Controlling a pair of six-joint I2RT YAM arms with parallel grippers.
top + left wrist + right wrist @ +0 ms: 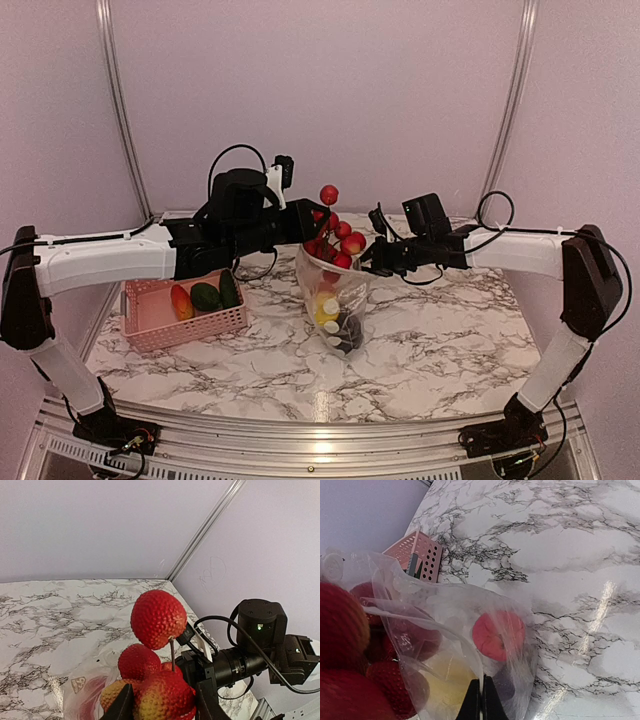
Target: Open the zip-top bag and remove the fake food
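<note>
From above, we see the left tool clamping a red fruit cluster at the mouth of the zip-top bag, held up mid-table by the right tool. Left wrist: the cluster looks light and rigid, with open air above it. Right wrist: jaws closed on thin, slippery film, other fake food low inside, and the pink basket well apart.

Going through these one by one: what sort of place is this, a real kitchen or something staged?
Most likely a staged robot test booth: plain lilac wall panels joined by metal corner strips enclose a marble-patterned tabletop, and the food is glossy red toy fruit.
</note>
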